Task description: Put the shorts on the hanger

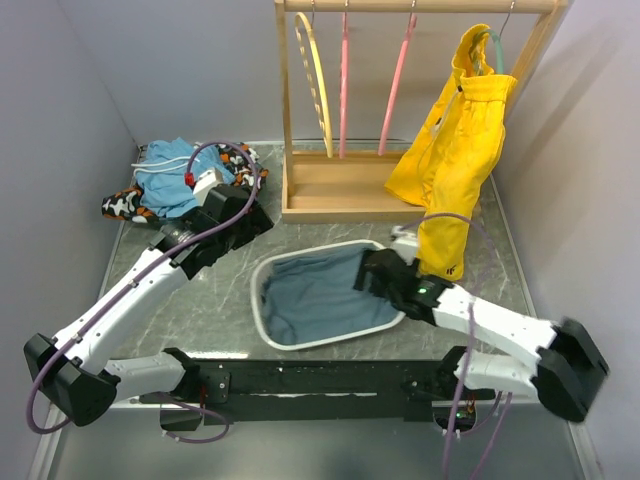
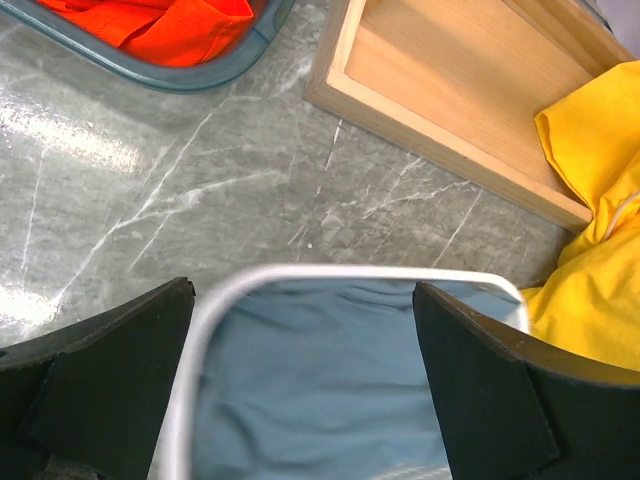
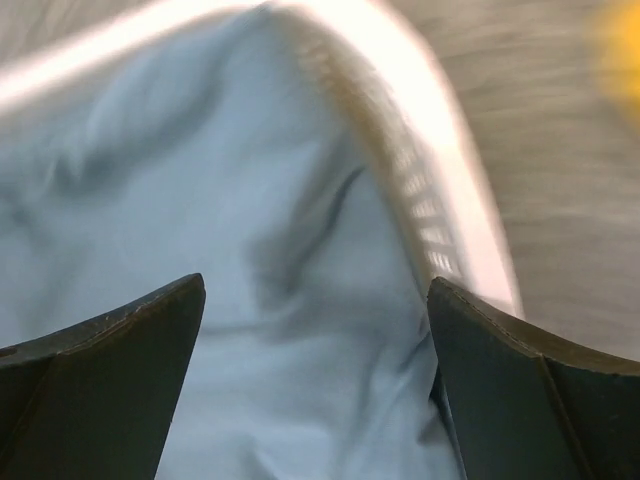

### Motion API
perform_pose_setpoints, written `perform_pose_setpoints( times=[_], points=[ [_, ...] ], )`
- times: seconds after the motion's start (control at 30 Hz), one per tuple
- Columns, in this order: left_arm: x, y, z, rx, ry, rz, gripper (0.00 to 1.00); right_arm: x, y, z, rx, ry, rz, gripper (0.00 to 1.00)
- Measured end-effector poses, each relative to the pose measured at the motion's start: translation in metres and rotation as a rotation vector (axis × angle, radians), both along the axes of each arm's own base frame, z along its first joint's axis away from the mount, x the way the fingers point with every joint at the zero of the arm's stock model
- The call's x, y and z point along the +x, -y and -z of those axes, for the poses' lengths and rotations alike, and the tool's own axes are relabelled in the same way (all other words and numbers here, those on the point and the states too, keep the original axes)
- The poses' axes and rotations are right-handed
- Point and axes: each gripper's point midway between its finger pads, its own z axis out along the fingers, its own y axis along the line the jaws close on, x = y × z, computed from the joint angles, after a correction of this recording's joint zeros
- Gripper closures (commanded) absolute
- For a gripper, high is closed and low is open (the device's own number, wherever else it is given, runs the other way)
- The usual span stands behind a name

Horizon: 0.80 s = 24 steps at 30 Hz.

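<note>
Grey marbled worktop (image 1: pixel 190 310): wooden rack (image 1: pixel 340 185) at the far edge carries two thin pink plastic hangers (image 1: pixel 396 90); white-rimmed, blue-lined basket (image 2: pixel 350 272) at centre. Light sky-blue drawstring shorts (image 1: pixel 170 175) lie heaped in the far-left corner. Left fingers (image 2: pixel 110 390) are spread high above the worktop, right fingers (image 3: pixel 100 380) at the basket's rim, holding nothing.
</note>
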Motion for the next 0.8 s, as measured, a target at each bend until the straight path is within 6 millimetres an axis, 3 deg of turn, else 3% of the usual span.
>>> perform_pose_setpoints(
  times=[0.17,0.23,0.33,0.43,0.57,0.67,0.8],
  points=[
    [0.002,-0.004,0.001,-0.002,-0.004,-0.002,0.04,0.003,0.070,-0.022,0.055,0.068,0.220,0.00],
    [0.003,-0.005,0.001,-0.003,-0.005,-0.004,0.03,0.001,0.071,-0.034,0.091,0.100,0.213,0.00],
    [0.004,-0.007,0.001,-0.008,-0.006,-0.009,0.04,-0.006,0.052,-0.045,0.118,0.121,0.138,0.00],
    [0.007,-0.010,0.002,-0.016,-0.012,-0.017,0.04,-0.024,-0.005,-0.065,0.134,0.133,-0.069,0.00],
    [0.016,-0.023,0.007,-0.025,-0.038,-0.059,0.04,-0.049,-0.106,-0.092,0.126,0.183,-0.388,0.00],
    [0.025,-0.037,0.006,-0.031,-0.053,-0.103,0.03,-0.070,-0.164,-0.094,0.058,0.227,-0.602,0.00],
    [0.037,-0.051,-0.015,-0.049,-0.026,-0.146,0.03,-0.088,-0.224,-0.089,-0.040,0.278,-0.837,0.00]
  ],
)
